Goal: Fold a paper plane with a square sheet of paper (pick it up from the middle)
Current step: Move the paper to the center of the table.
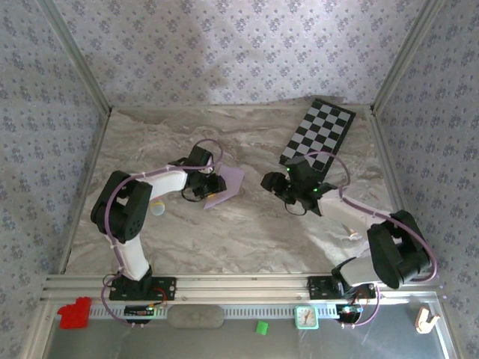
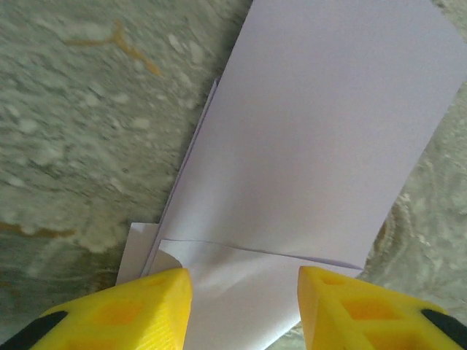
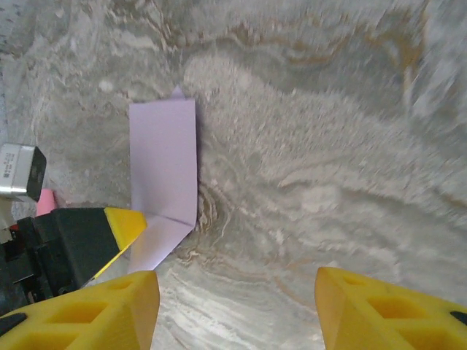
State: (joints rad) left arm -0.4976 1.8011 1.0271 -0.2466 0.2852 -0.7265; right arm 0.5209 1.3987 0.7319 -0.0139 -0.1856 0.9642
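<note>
Fingertips of left gripper (image 2: 241, 310) parted, yellow, low over the lilac paper sheet (image 2: 314, 131), with nothing clamped. Between them, at 6 o'clock of the left wrist view, the sheet's near end with a small curled corner flap. Beyond, toward 12 and 1 o'clock, one broad smooth folded panel, with layered edges peeking out along its 9 o'clock side. Flat on the marble table (image 1: 247, 232).

Fingertips of right gripper (image 3: 237, 313) spread wider, bare marble in the gap. Well clear of the sheet: in the right wrist view, out at 10 o'clock, a narrow upright strip with a corner turned in at its lower end. One yellow tip of the left gripper touching that lower end from 9 o'clock.

From above: sheet near table centre, left gripper at its 8 o'clock edge, right gripper off at 3 o'clock and apart from it. Chequered board (image 1: 318, 134) out at 1 o'clock, by the far right corner.
</note>
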